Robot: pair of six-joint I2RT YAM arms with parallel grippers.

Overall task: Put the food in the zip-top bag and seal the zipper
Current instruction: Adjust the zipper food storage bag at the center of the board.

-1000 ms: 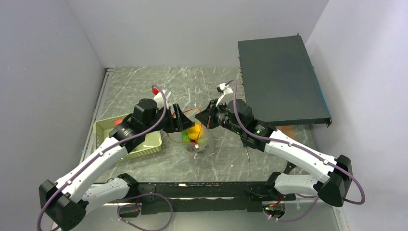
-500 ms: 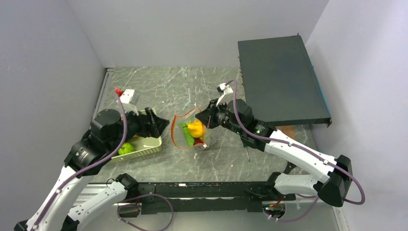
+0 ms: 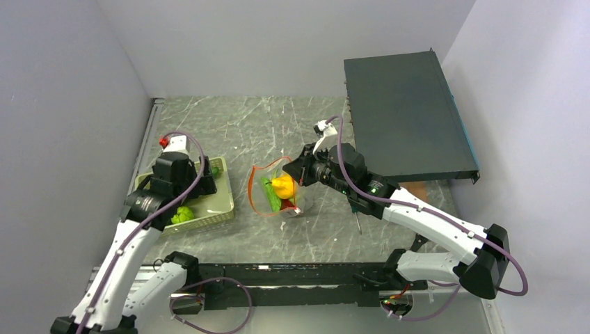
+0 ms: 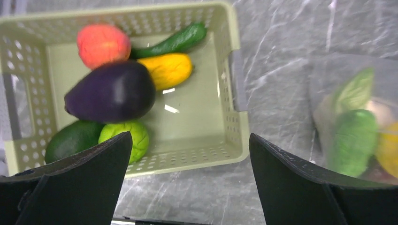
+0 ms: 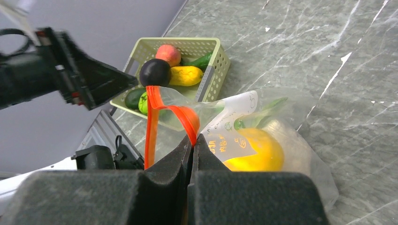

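Right fingers (image 5: 191,151) are pressed together on the rim of the zip-top bag (image 5: 300,140), pinching the zipper (image 5: 151,117) strip. That pinch lifts the mouth into an open loop, so you have a target to drop into. The bag lies on the desk (image 3: 229,125) just below and ahead of those fingers. A yellow piece (image 5: 256,150) and a green piece (image 4: 354,140) are already inside.

Left fingers (image 3: 207,177) are spread wide, holding nothing, hovering over the green basket (image 4: 232,70). The rest of the food is below them:
- The purple eggplant (image 4: 112,91) sits on top, offset toward one tip.
- The orange fruit (image 4: 103,44), yellow one (image 4: 165,69) and long green one (image 4: 173,41) lie beyond it.
- Two green pieces (image 4: 124,136) sit nearest that tip.

My read: filling is partway done, and the eggplant goes next since it sits on top of the others. The risk is that it's fat and the loop looks narrow. Can't spot the slider tab.
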